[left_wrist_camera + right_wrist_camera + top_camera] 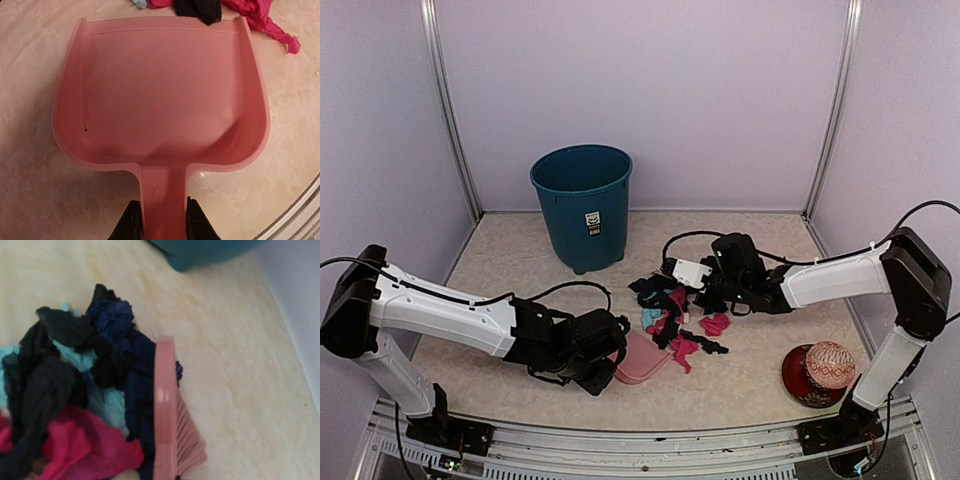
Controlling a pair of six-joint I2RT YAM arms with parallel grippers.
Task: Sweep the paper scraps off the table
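Observation:
The paper scraps [670,318] lie in a heap of magenta, black, navy and light blue on the beige table [520,260], with one magenta scrap [715,323] a little to the right. My left gripper [607,352] is shut on the handle of the pale pink dustpan [642,358]. The pan [160,90] is empty, and its mouth touches the near scraps [205,9]. My right gripper [708,297] is at the heap's far right side and holds the pink brush [165,410]. Its bristles [189,437] are on the table against the navy scraps [135,370]. Its fingers are hidden in the right wrist view.
A teal bin [582,205] stands upright at the back, left of the heap; its base shows in the right wrist view [200,250]. A red patterned ball [830,365] sits in a dark red bowl at the front right. The metal front edge [300,220] is close behind the dustpan.

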